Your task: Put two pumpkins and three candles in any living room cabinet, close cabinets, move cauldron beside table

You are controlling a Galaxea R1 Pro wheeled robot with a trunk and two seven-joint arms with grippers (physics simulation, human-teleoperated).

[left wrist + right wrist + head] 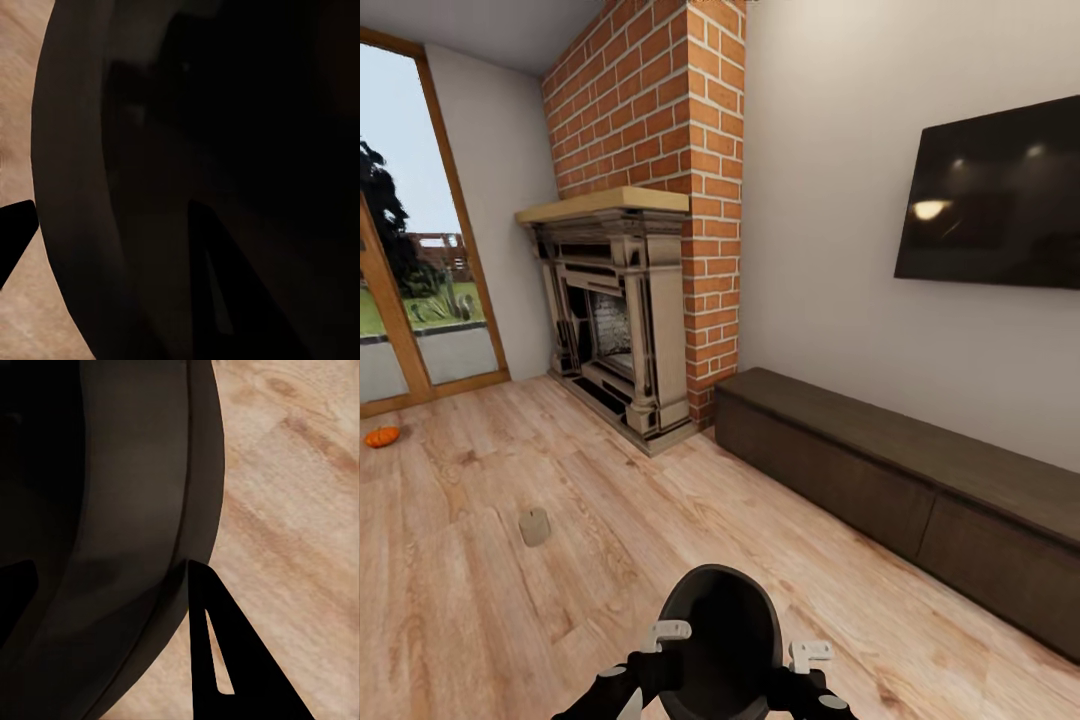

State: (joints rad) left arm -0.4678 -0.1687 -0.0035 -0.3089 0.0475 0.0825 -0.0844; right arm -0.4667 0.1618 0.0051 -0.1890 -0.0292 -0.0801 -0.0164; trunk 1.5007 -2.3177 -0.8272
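Gripping the cauldron (720, 640) between them — left fingers (668, 632) and right fingers (810, 655) pinching opposite rims.

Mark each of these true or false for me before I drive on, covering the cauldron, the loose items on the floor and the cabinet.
1. The cauldron is held up between both arms, one pincer on each side of its rim. True.
2. A pumpkin lies on the wood floor near the glass door. True.
3. A candle sits on top of the cabinet. False: it stands on the floor, out in front of the fireplace.
4. One cabinet drawer is pulled out. False: the fronts in view sit flush and shut.
5. The cabinet runs along the wall under the television. True.
6. The pumpkin sits inside the cauldron. False: the cauldron looks empty.
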